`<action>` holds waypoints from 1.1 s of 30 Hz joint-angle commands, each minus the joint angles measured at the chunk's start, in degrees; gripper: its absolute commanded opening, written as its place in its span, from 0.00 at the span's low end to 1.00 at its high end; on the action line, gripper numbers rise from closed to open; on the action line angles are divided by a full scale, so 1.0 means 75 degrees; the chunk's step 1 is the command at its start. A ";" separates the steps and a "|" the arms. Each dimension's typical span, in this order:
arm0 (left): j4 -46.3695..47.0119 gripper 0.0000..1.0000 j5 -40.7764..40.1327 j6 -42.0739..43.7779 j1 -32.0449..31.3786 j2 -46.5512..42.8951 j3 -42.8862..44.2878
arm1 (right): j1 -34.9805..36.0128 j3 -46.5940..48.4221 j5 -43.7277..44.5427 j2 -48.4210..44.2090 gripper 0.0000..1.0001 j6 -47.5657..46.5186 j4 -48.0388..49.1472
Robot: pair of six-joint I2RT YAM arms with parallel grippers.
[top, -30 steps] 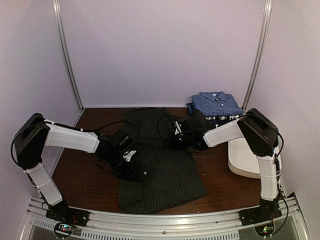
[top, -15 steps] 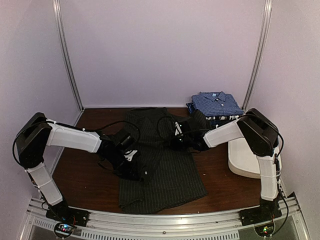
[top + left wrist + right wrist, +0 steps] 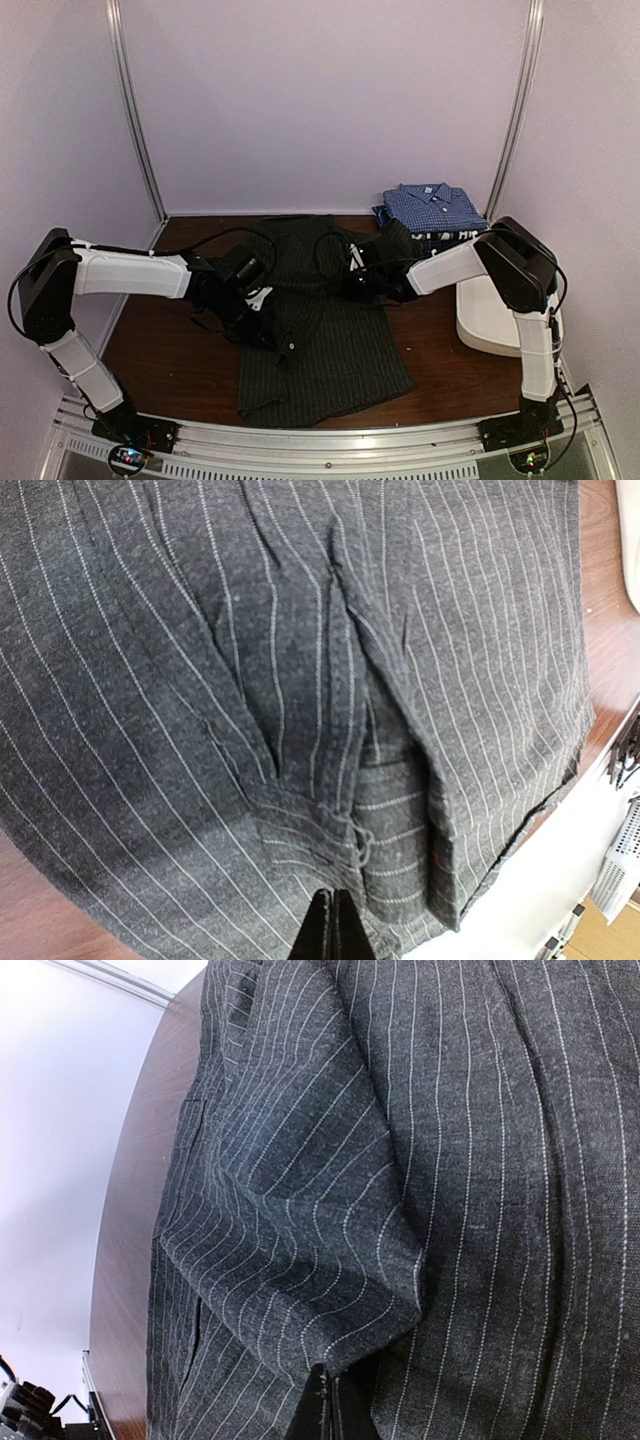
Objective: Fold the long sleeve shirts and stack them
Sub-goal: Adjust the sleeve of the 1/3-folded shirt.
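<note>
both claws closed on the charcoal pinstriped shirt [image 3: 335, 360], spread flat mid-table [image 3: 160, 350]

from above, the left gripper [image 3: 265, 330] is dark against dark cloth and its tips are hard to make out; its wrist view cuts the fingers off at the bottom edge, pressed together with a bunched fold of the shirt's left side caught at them; the right gripper [image 3: 352, 285] lies low on the shirt's upper right part, its fingers likewise cropped and shut on a raised fold; further right the blue checked shirt [image 3: 432, 207] sits folded on the navy shirt [image 3: 440, 239], which is mostly covered; the right arm hides part of the white tub [image 3: 488, 322].
</note>
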 commanded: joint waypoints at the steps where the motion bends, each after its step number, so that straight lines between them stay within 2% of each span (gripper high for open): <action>1: 0.0080 0.00 0.0132 -0.0034 -0.0036 -0.0199 -0.0061 | 0.0061 -0.0027 0.0009 -0.0237 0.00 -0.0241 0.0090; 5: 0.0237 0.14 0.0100 0.0029 -0.0139 -0.0235 -0.0007 | 0.0111 0.0017 0.0116 -0.0292 0.00 -0.0365 -0.0068; 7: 0.0235 0.16 0.0097 0.0028 -0.0142 -0.0258 -0.0069 | 0.0122 0.0037 0.0133 -0.0347 0.01 -0.0452 -0.0151; 13: 0.0242 0.18 -0.0007 -0.0177 -0.0138 -0.0498 -0.0330 | 0.0328 0.0080 0.0381 -0.0699 0.20 -0.1117 -0.0806; 20: -0.0043 0.19 -0.0971 -0.0584 -0.0020 -0.0998 -0.0226 | 0.0725 -0.0388 0.1132 -0.1665 0.42 -0.2004 -0.1863; 27: -0.0255 0.18 -0.1447 -0.1002 0.0922 -0.1634 -0.0524 | 0.1947 -0.0462 0.2327 -0.2576 0.62 -0.3554 -0.2674; 30: -0.0308 0.15 -0.1455 -0.1058 0.1581 -0.2039 -0.0753 | 0.2682 -0.0248 0.3017 -0.2600 0.71 -0.4344 -0.3075; 33: -0.0304 0.15 -0.1414 -0.1044 0.2142 -0.2407 -0.0967 | 0.3386 0.0136 0.3646 -0.2366 0.76 -0.4940 -0.3602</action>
